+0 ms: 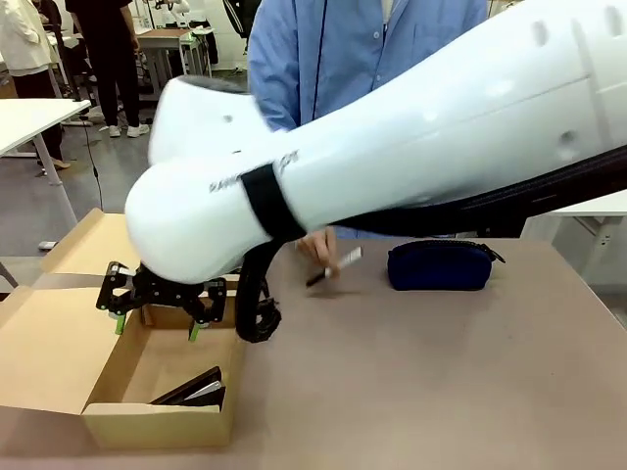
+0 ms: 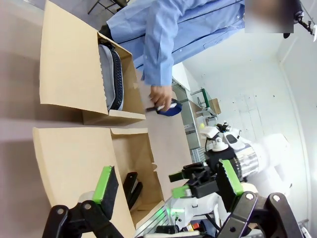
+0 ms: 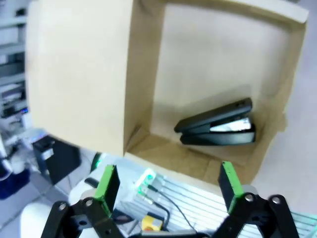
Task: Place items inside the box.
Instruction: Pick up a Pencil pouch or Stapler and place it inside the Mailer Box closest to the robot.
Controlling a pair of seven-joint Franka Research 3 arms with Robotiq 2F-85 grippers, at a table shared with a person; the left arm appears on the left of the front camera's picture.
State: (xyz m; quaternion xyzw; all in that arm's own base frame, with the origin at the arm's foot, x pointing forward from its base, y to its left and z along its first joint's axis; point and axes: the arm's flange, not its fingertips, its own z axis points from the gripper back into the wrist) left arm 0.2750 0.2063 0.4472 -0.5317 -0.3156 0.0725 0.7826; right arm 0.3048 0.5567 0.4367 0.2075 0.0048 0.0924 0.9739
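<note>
The open cardboard box (image 1: 127, 367) stands at the table's left with a black stapler (image 1: 193, 389) lying inside. My right gripper (image 1: 157, 311) hangs open just above the box, nothing between its fingers. From the right wrist, the stapler (image 3: 218, 128) lies on the box floor (image 3: 208, 64) below the open right gripper (image 3: 168, 173). My left gripper (image 2: 166, 171) is open and empty, looking sideways at the same box (image 2: 74, 158). A person's hand (image 1: 321, 247) holds a black marker pen (image 1: 335, 266) over the table. A navy blue zip pouch (image 1: 438, 264) lies beyond it.
A second cardboard box (image 2: 69, 59) beside the first holds a grey zip pencil case (image 2: 110, 74). The right arm's white body (image 1: 392, 147) crosses the table from the right. The person in a blue shirt (image 1: 362, 49) stands at the far side.
</note>
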